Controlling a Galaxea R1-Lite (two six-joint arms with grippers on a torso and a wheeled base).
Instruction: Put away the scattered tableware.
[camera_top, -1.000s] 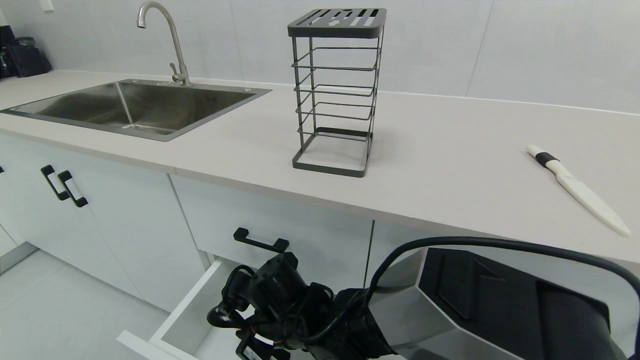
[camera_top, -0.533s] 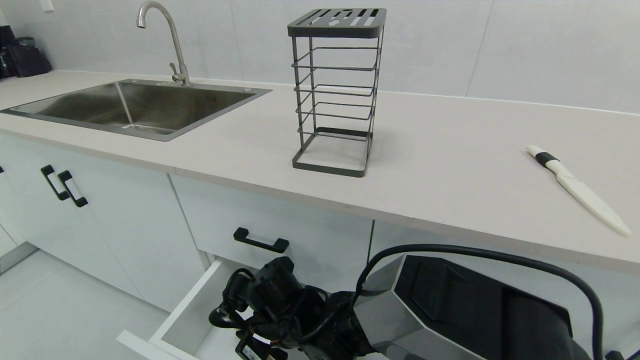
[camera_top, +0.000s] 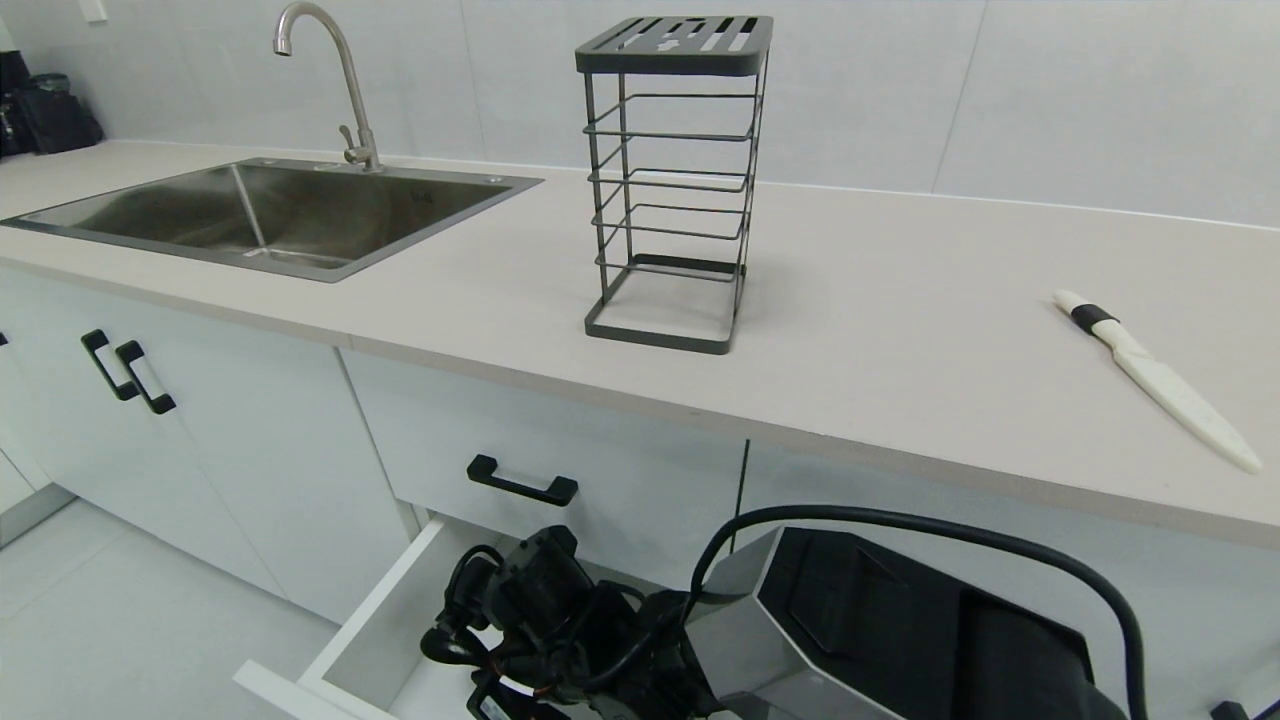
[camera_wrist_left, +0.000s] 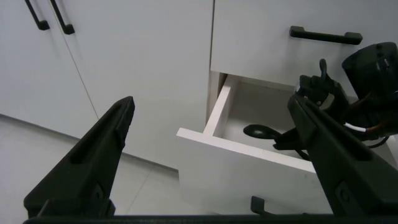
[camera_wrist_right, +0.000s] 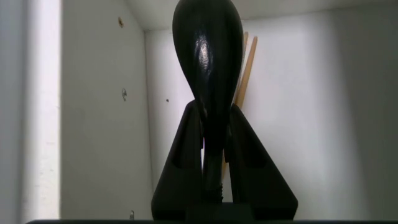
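My right gripper (camera_wrist_right: 211, 118) is shut on a black spoon (camera_wrist_right: 208, 50) and holds it inside the open white drawer (camera_wrist_right: 93, 124). Pale wooden chopsticks (camera_wrist_right: 247, 62) lie in the drawer behind the spoon. In the head view the right arm's wrist (camera_top: 545, 600) hangs over the drawer (camera_top: 375, 610) below the counter. The left wrist view shows the spoon's bowl (camera_wrist_left: 258, 131) low in the drawer (camera_wrist_left: 242, 155). My left gripper (camera_wrist_left: 211, 109) stands open and empty in front of the drawer. A white knife (camera_top: 1150, 375) with a black band lies on the counter at the right.
A tall dark wire rack (camera_top: 672, 180) with a slotted top stands mid-counter. A steel sink (camera_top: 270, 205) with a faucet (camera_top: 330, 70) is at the left. A shut drawer with a black handle (camera_top: 520, 482) sits above the open one, and cabinet doors (camera_top: 130, 372) lie farther left.
The right arm has sunk lower and shifted left, carrying the spoon deeper into the drawer. Knife and rack have not moved.
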